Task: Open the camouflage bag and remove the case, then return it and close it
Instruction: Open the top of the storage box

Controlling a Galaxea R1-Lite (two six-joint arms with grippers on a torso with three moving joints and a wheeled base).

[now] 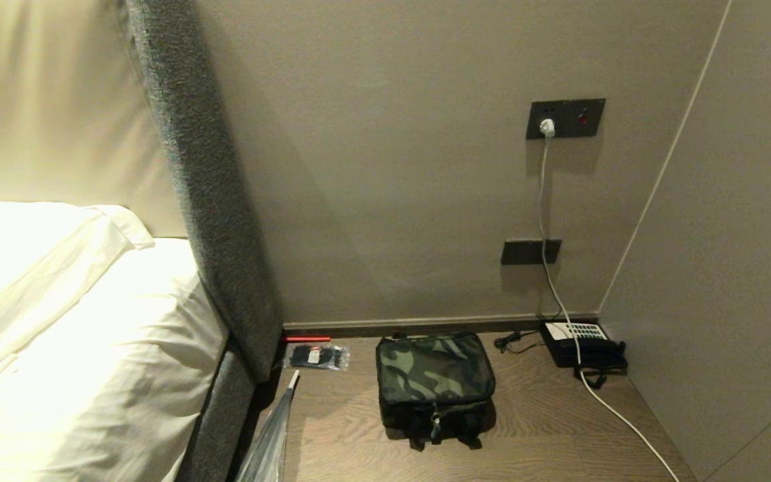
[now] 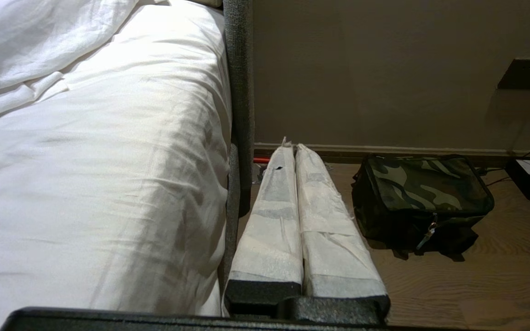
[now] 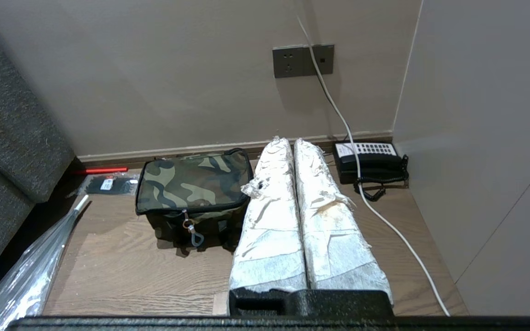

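The camouflage bag (image 1: 434,385) sits shut on the wooden surface near the wall, lid zipped, with the zipper pull (image 3: 192,232) hanging down its front. The case is hidden. Neither gripper shows in the head view. My left gripper (image 2: 292,146), its fingers wrapped in white, is shut and empty. It is held back from the bag (image 2: 423,193), on the bed side of it. My right gripper (image 3: 290,140) is also shut and empty, on the telephone side of the bag (image 3: 193,181), and it touches nothing.
A black telephone (image 1: 583,343) stands in the right corner, and a white cable (image 1: 616,412) runs from the wall socket across the wood. A clear packet (image 1: 316,356) and a red stick (image 1: 306,339) lie left of the bag. The bed (image 1: 57,335) and grey headboard (image 1: 211,201) bound the left, a wall the right.
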